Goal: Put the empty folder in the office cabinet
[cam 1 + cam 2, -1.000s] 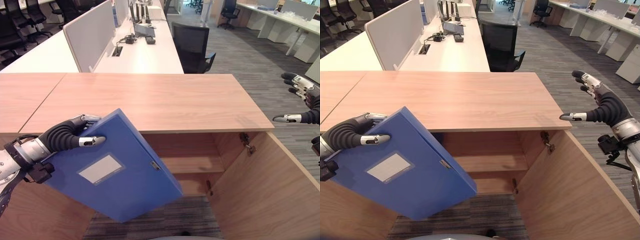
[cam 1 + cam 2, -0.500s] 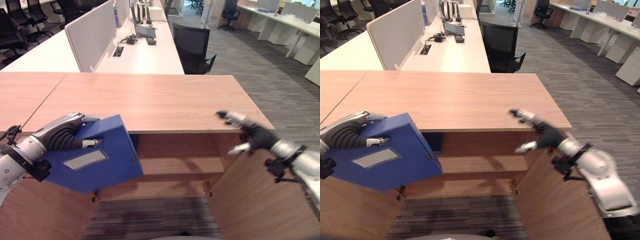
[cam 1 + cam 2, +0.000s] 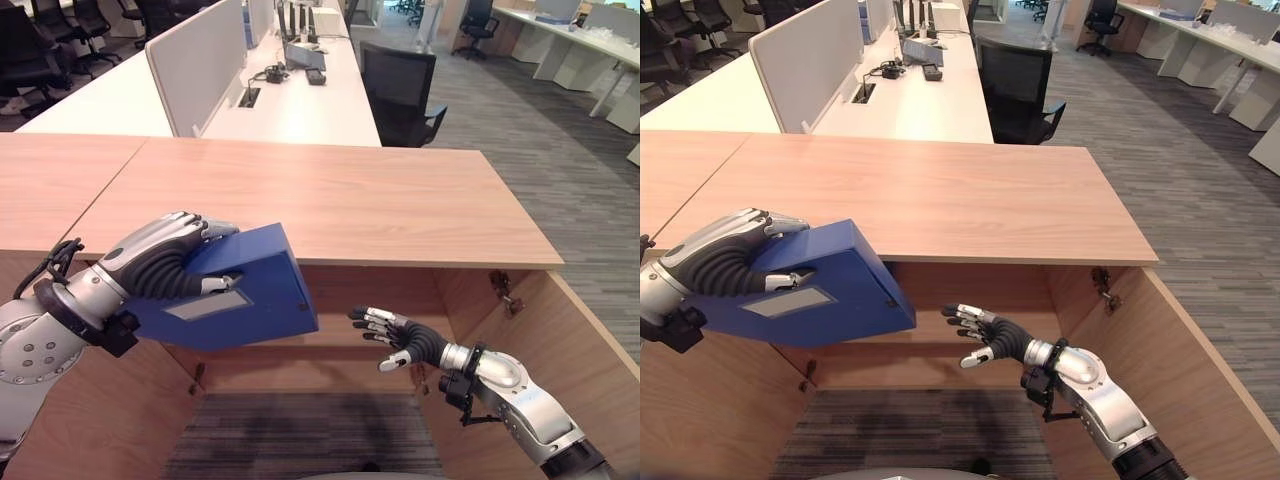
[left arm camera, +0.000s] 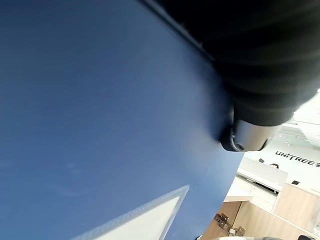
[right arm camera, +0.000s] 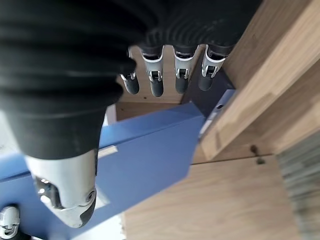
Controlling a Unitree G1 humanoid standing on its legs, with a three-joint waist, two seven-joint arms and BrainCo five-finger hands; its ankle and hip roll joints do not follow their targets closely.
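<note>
The blue folder point(image 3: 232, 297) hangs tilted at the upper left of the open wooden cabinet point(image 3: 330, 205), its far end just under the cabinet's top. My left hand point(image 3: 165, 262) is shut on the folder's near end, fingers over the top edge and thumb point(image 4: 250, 134) on the labelled face point(image 4: 90, 125). My right hand point(image 3: 402, 337) is open in front of the opening, below the top, with straight fingers point(image 5: 156, 76) pointing toward the folder point(image 5: 145, 155) and apart from it. An inner shelf point(image 3: 340, 346) shows behind it.
The cabinet's right door point(image 3: 575, 350) stands swung open toward me, and a left door point(image 3: 90, 420) is below my left arm. Behind the cabinet are a white desk point(image 3: 290, 100) with a partition point(image 3: 200, 60) and a black chair point(image 3: 400, 90). Grey carpet point(image 3: 300, 440) lies below.
My left hand has turned the folder flatter and kept it at the opening's upper left. My right hand has dropped from beside the cabinet top to in front of the opening.
</note>
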